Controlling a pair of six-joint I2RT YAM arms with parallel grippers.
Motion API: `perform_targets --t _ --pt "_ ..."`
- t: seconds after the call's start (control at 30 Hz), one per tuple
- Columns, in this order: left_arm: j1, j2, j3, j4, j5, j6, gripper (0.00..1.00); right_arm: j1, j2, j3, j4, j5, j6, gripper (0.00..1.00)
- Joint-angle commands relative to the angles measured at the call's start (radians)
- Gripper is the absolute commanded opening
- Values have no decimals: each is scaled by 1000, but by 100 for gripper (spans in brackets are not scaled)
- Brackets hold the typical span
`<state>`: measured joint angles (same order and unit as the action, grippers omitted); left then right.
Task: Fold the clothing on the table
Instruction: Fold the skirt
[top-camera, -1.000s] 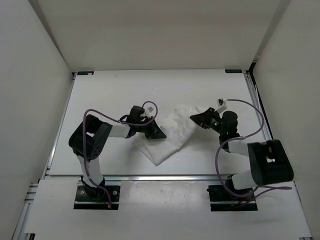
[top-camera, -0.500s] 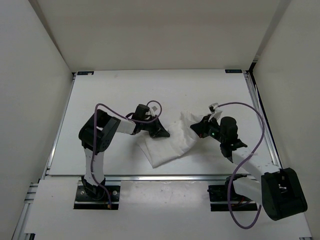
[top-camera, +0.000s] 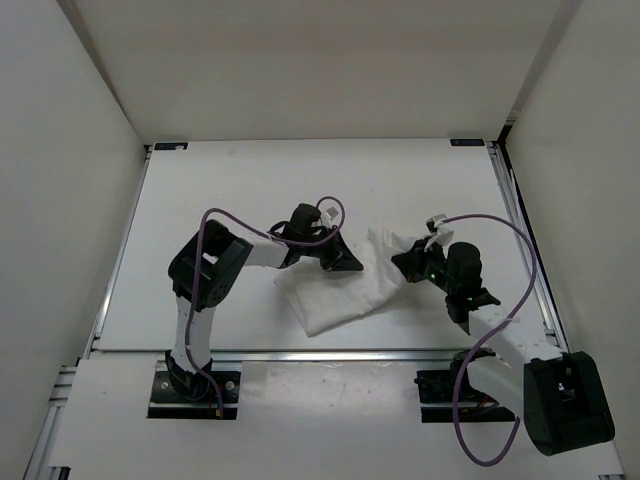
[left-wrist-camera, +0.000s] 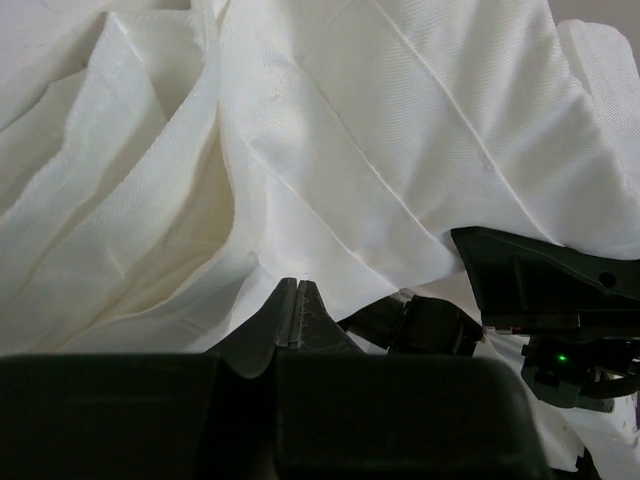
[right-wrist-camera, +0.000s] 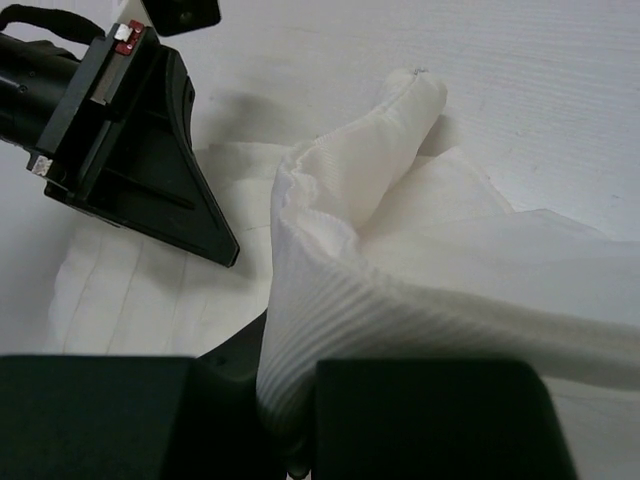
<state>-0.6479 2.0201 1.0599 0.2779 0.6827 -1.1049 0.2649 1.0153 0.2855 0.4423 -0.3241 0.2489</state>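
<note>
Clothing (top-camera: 335, 300) sags between left end effector (top-camera: 350, 266) and right end effector (top-camera: 403, 263), only the right one clenched on it.

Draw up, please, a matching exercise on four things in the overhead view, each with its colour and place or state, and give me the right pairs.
Things:
1. cloth
2. cable
3. bracket
4. rail

Colour and place or state:
A. purple, arching in a loop
B. black, at a far corner
C. silver, along the near edge
D. white, creased and partly bunched up

Pairs: 1-D, 2-A, 3-B, 4-C
</note>
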Motion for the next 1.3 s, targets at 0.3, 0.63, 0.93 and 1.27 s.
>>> perform_targets --t 0.3,0.63,0.93,1.27 --pt "-78 210 227 6 14 -39 0 25 -75 56 -30 -103 -103 0" --pt "-44 500 776 -245 178 -23 0 180 -142 55 -123 -61 -240 0" --pt "111 83 393 -382 126 125 0 31 -228 -2 -112 -72 -289 0" --pt "139 -231 33 -516 60 248 0 46 -273 -20 -128 -33 -286 0"
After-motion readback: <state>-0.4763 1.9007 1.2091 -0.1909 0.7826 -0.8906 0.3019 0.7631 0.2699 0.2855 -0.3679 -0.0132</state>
